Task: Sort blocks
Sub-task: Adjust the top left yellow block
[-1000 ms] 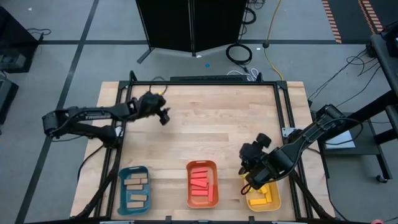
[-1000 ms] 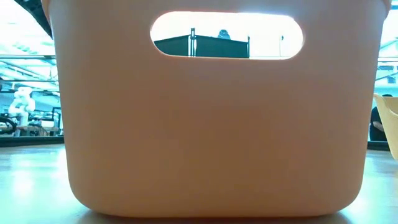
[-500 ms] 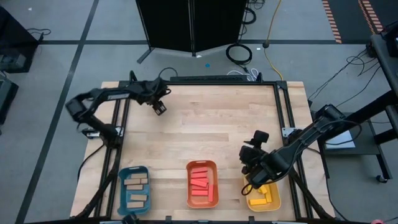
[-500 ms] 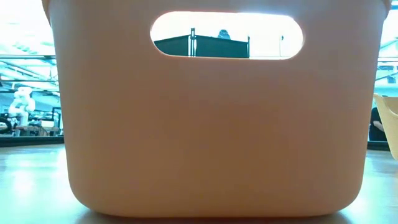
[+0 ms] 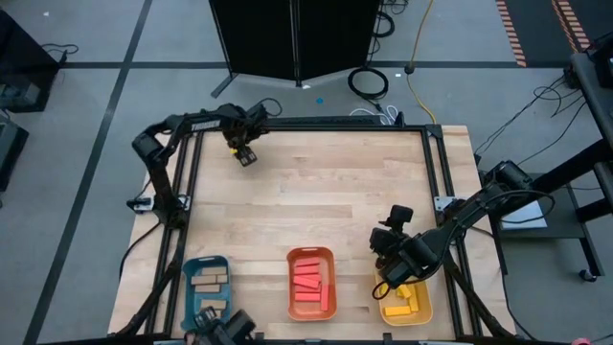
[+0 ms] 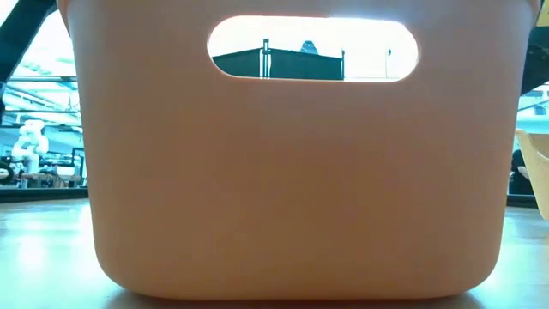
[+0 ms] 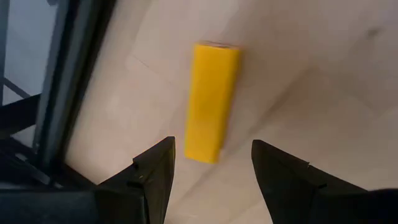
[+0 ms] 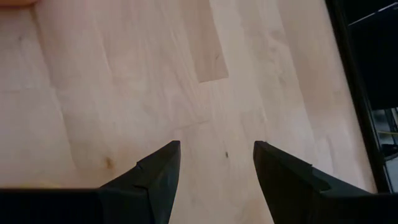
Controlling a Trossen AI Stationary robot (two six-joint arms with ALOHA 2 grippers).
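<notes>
One yellow block point(image 7: 210, 102) on table, between spread left gripper point(image 7: 211, 162) fingers

From overhead we look straight down on the whole counter point(image 5: 316, 192). Our low camera sits level, pressed against the orange tray point(image 6: 292, 172). Each wrist camera faces the counter boards closely, sharing them with the overhead.

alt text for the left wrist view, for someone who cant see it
A yellow block lies flat on the pale wooden table, just ahead of the open left gripper, whose two dark fingers frame it from below. The table's black frame runs alongside.
</notes>
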